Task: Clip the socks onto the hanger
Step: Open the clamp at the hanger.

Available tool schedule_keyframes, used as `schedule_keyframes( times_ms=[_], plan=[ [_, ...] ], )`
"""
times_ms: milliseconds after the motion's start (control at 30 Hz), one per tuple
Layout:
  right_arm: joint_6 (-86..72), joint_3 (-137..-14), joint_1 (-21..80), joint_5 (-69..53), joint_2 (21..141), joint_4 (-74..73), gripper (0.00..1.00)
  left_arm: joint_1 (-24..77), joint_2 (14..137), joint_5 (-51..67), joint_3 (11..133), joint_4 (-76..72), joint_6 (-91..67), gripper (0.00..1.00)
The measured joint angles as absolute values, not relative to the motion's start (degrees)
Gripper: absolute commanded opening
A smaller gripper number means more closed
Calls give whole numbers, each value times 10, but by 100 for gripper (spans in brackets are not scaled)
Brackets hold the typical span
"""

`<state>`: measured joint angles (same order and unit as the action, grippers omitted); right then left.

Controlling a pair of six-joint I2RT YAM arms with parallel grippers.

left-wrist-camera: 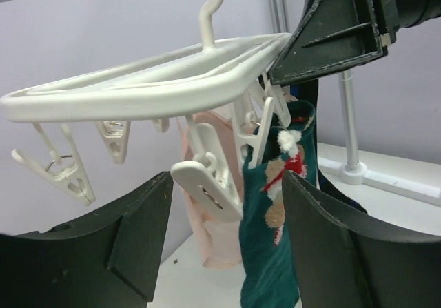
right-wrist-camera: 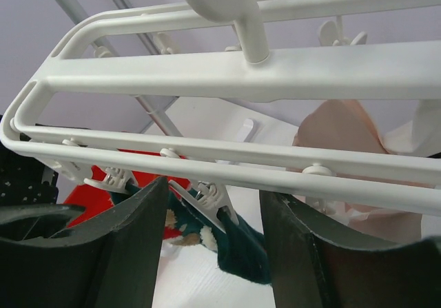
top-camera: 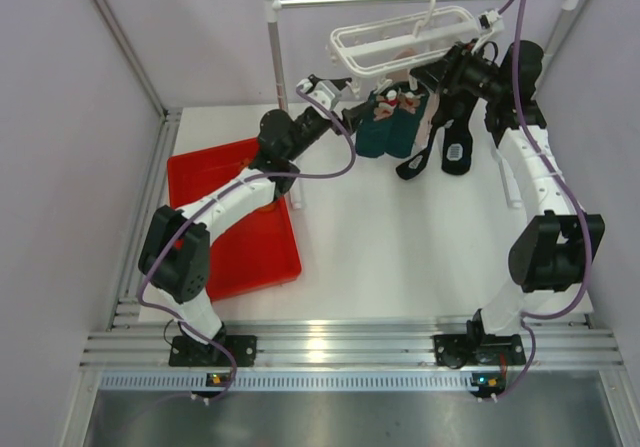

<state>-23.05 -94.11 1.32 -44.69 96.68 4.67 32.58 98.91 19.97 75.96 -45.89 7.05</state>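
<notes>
The white hanger [top-camera: 400, 35] hangs by its hook from the metal rail. Two dark teal socks [top-camera: 390, 129] hang from its clips. My left gripper [top-camera: 362, 119] is open just left of them. In the left wrist view a white clip [left-wrist-camera: 207, 182] and one teal sock [left-wrist-camera: 274, 218] lie between its open fingers [left-wrist-camera: 131, 232], under the hanger frame [left-wrist-camera: 138, 87]. My right gripper [top-camera: 432, 75] is open under the frame's right part. In its view the frame [right-wrist-camera: 241, 74] crosses above the fingers [right-wrist-camera: 131, 239], and a clip [right-wrist-camera: 215, 196] grips a teal sock [right-wrist-camera: 244, 253]. I see no orange socks.
A pale pink sock [left-wrist-camera: 215, 225] and longer black socks [top-camera: 445, 145] also hang from the hanger. A red tray [top-camera: 235, 217] lies at the left under my left arm. The rail stand's post [top-camera: 275, 77] rises behind the tray.
</notes>
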Motion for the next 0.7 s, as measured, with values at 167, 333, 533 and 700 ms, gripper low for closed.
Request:
schedule_keyframes(
  times_ms=[167, 333, 533, 700],
  plan=[
    [-232, -930, 13, -449, 959, 51, 54, 326, 989, 185, 764, -457, 81, 48],
    [-232, -926, 13, -451, 951, 51, 53, 326, 989, 186, 770, -449, 93, 31],
    [-232, -923, 13, -456, 940, 51, 52, 327, 988, 214, 770, -434, 121, 11],
    [-232, -914, 13, -468, 923, 51, 53, 331, 986, 234, 770, -415, 163, 5]
  ],
)
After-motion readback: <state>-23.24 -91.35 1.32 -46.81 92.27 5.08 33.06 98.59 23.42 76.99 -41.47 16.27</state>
